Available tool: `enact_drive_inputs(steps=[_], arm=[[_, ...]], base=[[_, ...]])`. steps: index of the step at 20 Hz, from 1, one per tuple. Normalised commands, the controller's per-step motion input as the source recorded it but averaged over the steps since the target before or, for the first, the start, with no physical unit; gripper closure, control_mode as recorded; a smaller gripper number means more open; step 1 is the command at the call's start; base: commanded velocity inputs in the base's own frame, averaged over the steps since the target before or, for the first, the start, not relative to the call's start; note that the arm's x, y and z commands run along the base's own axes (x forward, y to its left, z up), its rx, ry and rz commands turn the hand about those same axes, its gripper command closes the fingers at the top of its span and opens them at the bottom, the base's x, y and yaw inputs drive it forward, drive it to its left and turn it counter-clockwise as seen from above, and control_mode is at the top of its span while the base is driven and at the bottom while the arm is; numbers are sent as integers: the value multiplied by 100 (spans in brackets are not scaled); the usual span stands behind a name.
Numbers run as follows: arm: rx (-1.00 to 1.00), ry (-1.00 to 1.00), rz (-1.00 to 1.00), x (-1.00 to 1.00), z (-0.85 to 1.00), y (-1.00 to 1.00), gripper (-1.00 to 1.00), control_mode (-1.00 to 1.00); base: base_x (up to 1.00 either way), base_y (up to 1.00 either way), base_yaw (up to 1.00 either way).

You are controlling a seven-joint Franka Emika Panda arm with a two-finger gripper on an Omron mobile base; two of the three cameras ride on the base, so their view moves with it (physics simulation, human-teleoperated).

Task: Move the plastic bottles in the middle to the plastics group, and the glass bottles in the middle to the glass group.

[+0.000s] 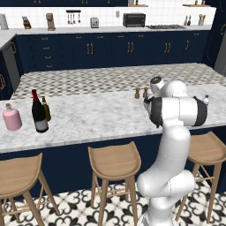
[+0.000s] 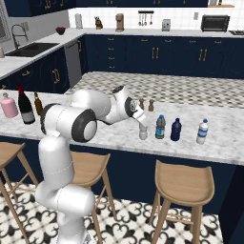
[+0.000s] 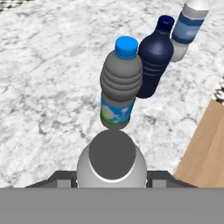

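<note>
the white arm [image 2: 66, 143] rose from the floor by the stools, bent at a big dark joint, and reached forward and down to the marble counter [image 2: 95, 128]. its hand tipped down toward the counter top. the gripper [image 2: 143, 127] sat right over a small clear bottle [image 2: 143, 133] with a dark grey cap. in the hand view that clear bottle [image 3: 111, 164] was tucked between the two fingers, its round top right under the camera. the gripper looked closed on the clear bottle, which stood upright on the counter.

just past it stood the dark bottle [image 3: 120, 83] with a blue cap and a blue-teal label. next came the small navy bottle [image 3: 153, 57], and then the clear bottle with a blue label [image 3: 188, 28]. in the right base view these three made a row to the right of the hand: the dark bottle [image 2: 160, 127], the navy bottle [image 2: 176, 130], and the blue label bottle [image 2: 202, 132].

far off at the left end of the counter stood the tall wine bottle [image 1: 39, 112] with a red neck. the slim brown beer bottle [image 1: 46, 109] was just behind it, and the round pink bottle [image 1: 12, 117] was beside them, near the edge.

two small wooden shakers [image 1: 141, 93] stood on the counter behind the arm.
</note>
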Motion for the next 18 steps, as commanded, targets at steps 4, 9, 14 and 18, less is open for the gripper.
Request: enact_drive_inputs(steps=[4,9,14,18], arm=[[-1,1,-5,49,13,0,100,-100],[0,1,-4,35,0,-9,100,-100],[0,0,-5,6,0,-18,100,-100],[0,0,-3,-2,-3,-15,100,-100]], base=[[0,0,0],[0,0,0],[0,0,0],[0,0,0]])
